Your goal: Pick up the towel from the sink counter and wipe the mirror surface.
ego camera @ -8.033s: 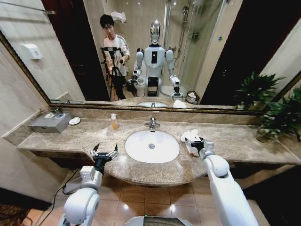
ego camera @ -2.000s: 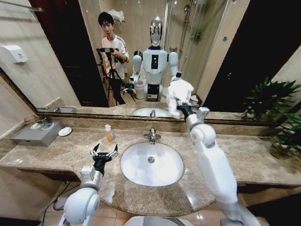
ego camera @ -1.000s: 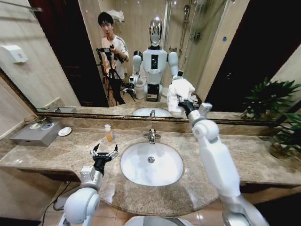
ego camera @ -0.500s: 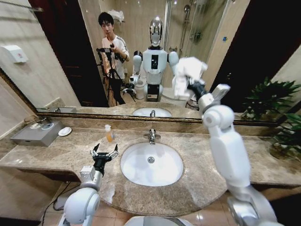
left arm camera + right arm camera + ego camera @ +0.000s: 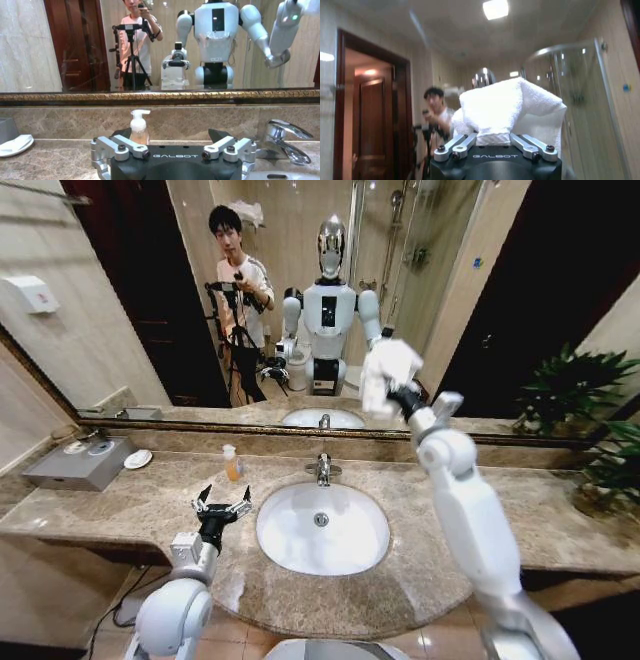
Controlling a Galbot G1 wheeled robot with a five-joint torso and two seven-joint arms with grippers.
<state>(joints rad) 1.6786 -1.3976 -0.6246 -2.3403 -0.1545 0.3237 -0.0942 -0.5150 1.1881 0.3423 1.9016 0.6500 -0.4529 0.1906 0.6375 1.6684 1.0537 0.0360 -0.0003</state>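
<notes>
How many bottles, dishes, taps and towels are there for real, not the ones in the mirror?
Bottles: 1, the soap bottle
Dishes: 1, the white dish
Taps: 1, the faucet
Towels: 1, the towel in the right gripper
Total: 4

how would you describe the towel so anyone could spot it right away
Start at the big framed mirror surface above the sink counter. The right gripper holds the towel up against the glass: a lumpy white terry bundle, nothing else soft there.

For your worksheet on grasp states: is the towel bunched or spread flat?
Bunched: the towel is a lumpy wad clamped in the right gripper at the mirror.
</notes>
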